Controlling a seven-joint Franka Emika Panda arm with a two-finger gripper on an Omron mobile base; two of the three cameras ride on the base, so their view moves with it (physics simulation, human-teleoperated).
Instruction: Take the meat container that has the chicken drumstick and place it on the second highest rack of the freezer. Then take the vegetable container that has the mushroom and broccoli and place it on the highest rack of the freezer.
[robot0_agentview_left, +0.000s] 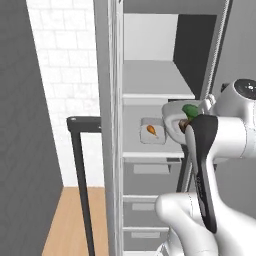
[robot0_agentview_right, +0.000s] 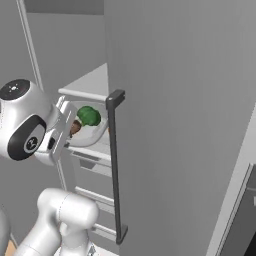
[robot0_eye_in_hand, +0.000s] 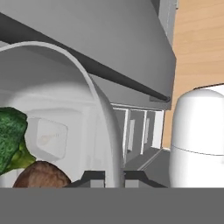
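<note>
The freezer (robot0_agentview_left: 150, 80) stands open. On its second rack from the top lies the shallow grey meat container (robot0_agentview_left: 159, 137) with the chicken drumstick (robot0_agentview_left: 151, 130) in it. My gripper (robot0_eye_in_hand: 114, 177) is shut on the rim of the vegetable container (robot0_eye_in_hand: 103, 113), with one fingertip on each side of the wall. This tub (robot0_agentview_left: 171, 111) hangs tilted at the right of the opening, just under the highest rack (robot0_agentview_left: 157, 95). The broccoli (robot0_agentview_left: 189, 109) and the mushroom (robot0_agentview_left: 183, 125) lie inside the tub. From the right, the vegetable container (robot0_agentview_right: 97, 131), broccoli (robot0_agentview_right: 89, 115) and mushroom (robot0_agentview_right: 76, 127) also show.
The freezer door stands open, its long dark bar handle (robot0_agentview_left: 80, 175) at the left; the right base view shows another, closed door's handle (robot0_agentview_right: 116, 165) close beside the tub. Grey drawer fronts (robot0_agentview_left: 150, 170) sit below the racks. Wooden floor (robot0_agentview_left: 70, 220) lies at the lower left.
</note>
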